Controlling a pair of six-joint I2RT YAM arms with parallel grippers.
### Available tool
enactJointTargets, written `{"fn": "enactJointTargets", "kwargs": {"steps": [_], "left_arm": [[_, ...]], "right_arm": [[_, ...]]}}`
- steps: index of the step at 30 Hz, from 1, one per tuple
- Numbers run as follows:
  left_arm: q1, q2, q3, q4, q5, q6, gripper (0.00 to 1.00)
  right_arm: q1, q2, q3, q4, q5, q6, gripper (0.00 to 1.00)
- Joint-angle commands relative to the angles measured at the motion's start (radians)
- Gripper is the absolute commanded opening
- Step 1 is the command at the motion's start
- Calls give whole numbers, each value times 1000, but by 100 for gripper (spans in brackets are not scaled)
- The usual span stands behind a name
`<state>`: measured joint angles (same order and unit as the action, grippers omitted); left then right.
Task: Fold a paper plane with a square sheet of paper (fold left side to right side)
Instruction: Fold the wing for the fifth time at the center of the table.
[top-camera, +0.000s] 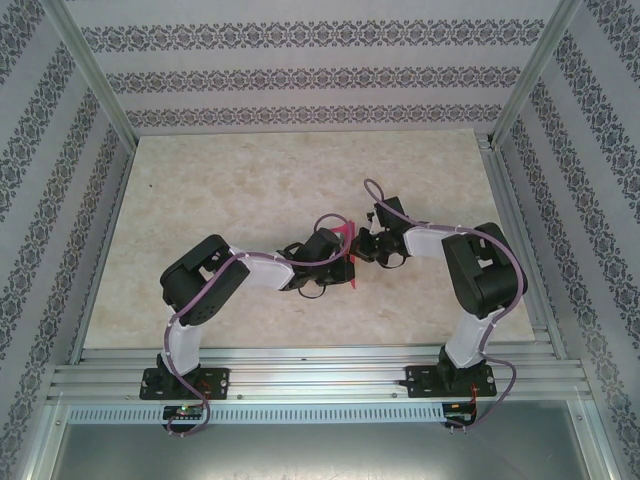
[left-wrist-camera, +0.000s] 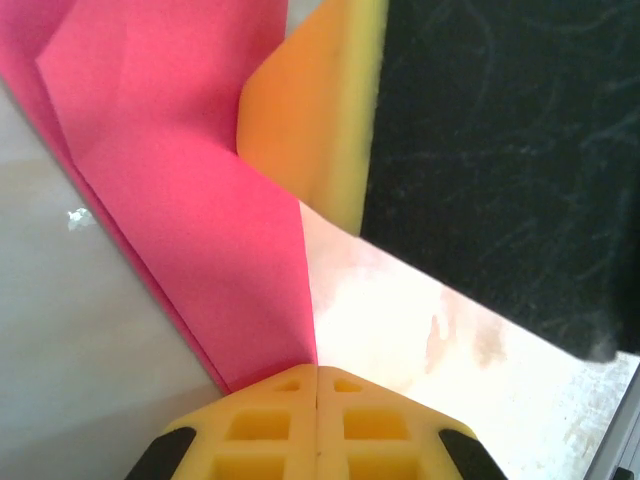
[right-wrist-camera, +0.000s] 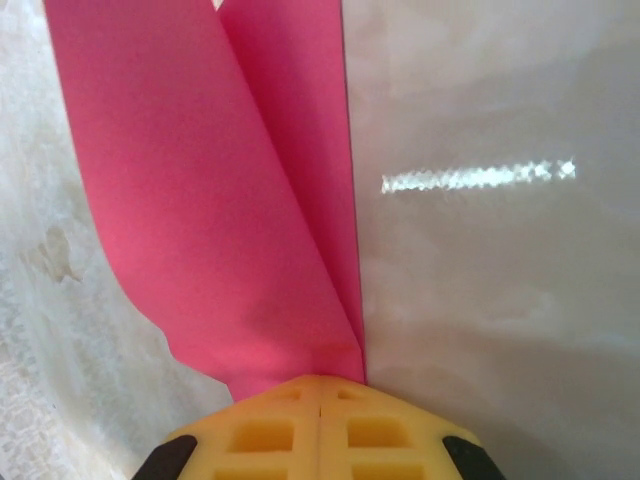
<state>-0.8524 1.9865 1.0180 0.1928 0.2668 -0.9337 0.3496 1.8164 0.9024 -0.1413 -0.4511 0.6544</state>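
Observation:
The square sheet of paper (top-camera: 347, 243) is bright pink, folded over on itself and held down at the table top between both arms. My left gripper (left-wrist-camera: 316, 368) is shut on one folded end of the pink sheet (left-wrist-camera: 190, 200), with layered edges running away from the jaws. My right gripper (right-wrist-camera: 320, 378) is shut on another end of the paper (right-wrist-camera: 200, 200), where a long crease meets the jaws. From above, the left gripper (top-camera: 340, 265) and right gripper (top-camera: 364, 247) sit almost tip to tip. A yellow right fingertip (left-wrist-camera: 320, 110) touches the paper.
The beige marbled table (top-camera: 250, 180) lies under both arms. Patterned walls and aluminium frame rails (top-camera: 300, 375) enclose it on all sides. The right arm's black body (left-wrist-camera: 500, 150) stands close in front of the left wrist.

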Motion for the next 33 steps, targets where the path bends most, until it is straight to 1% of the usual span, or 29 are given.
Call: {"fn": "enactJointTargets", "kwargs": {"steps": [1, 6, 17, 20, 23, 27, 30, 33], "left_arm": [[-37, 66, -36, -166, 17, 9, 0], [-37, 66, -34, -168, 17, 10, 0], [-38, 69, -29, -168, 21, 12, 0], [-34, 39, -50, -141, 22, 13, 0], [6, -47, -96, -91, 32, 14, 0], [84, -169, -122, -115, 54, 49, 2], [145, -232, -104, -142, 86, 83, 5], [173, -239, -40, -185, 108, 127, 6]], "right_arm": [[-42, 64, 62, 78, 129, -33, 4], [-61, 103, 122, 68, 132, -39, 4], [-79, 169, 232, 41, 91, -51, 5], [-74, 162, 217, 40, 81, -46, 5], [-67, 144, 167, 37, 81, -42, 5], [-47, 93, 73, 74, 68, -17, 5], [-23, 47, 3, 95, 62, 5, 5], [3, 10, -41, 106, 66, 28, 5]]}}
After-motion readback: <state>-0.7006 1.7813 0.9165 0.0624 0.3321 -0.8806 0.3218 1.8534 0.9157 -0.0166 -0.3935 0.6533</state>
